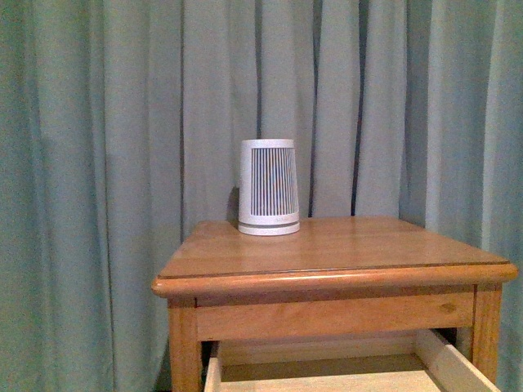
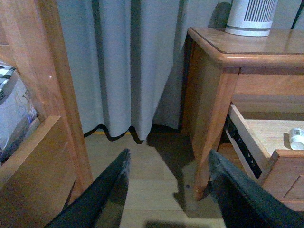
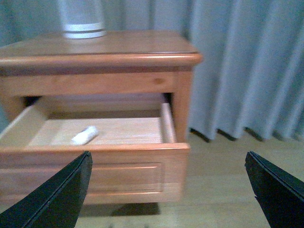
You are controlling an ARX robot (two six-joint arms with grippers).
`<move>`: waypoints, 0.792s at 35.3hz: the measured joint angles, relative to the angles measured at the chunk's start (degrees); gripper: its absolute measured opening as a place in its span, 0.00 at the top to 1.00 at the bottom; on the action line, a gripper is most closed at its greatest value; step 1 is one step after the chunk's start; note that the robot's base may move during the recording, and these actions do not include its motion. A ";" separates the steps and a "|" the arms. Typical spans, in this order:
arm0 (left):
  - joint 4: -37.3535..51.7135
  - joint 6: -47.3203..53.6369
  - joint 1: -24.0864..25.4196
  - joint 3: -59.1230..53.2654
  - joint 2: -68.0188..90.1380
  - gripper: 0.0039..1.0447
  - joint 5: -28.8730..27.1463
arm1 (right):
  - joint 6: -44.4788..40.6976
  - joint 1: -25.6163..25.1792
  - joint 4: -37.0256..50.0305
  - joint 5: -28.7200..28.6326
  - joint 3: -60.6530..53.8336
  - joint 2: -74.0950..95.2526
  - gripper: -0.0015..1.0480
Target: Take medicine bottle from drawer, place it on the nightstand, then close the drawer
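Note:
The nightstand (image 1: 327,253) is a honey-orange wooden cabinet; it also shows in the left wrist view (image 2: 209,85) and the right wrist view (image 3: 118,52). Its upper drawer (image 3: 95,166) is pulled open; it also shows in the front view (image 1: 445,363) and the left wrist view (image 2: 280,166). The small white medicine bottle (image 3: 84,135) lies on its side on the drawer floor, also in the left wrist view (image 2: 297,138). My right gripper (image 3: 168,164) is open, in front of the drawer. My left gripper (image 2: 168,159) is open, low over the floor left of the nightstand. Neither holds anything.
A white ribbed cone-shaped device (image 1: 268,187) stands at the back of the nightstand top. Grey-green curtains (image 1: 98,163) hang behind. A wooden frame (image 2: 42,95) with bedding stands left of the left gripper. The floor (image 2: 152,185) is pale wood.

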 joint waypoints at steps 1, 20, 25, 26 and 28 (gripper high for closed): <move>0.00 0.00 0.00 0.00 0.00 0.42 0.02 | 1.57 1.70 1.05 6.67 0.04 1.29 0.07; 0.00 0.04 0.00 0.00 0.00 0.06 0.02 | 10.25 4.07 9.51 13.00 32.13 68.32 0.07; 0.00 0.02 0.00 0.00 0.00 0.06 0.02 | 10.47 8.59 7.76 14.32 43.12 81.11 0.07; 0.00 0.04 0.00 0.00 0.00 0.06 0.04 | 10.71 9.66 7.06 14.56 45.66 83.76 0.07; 0.00 0.02 0.00 0.00 0.00 0.06 0.02 | 12.04 11.28 4.98 14.51 50.05 88.30 0.07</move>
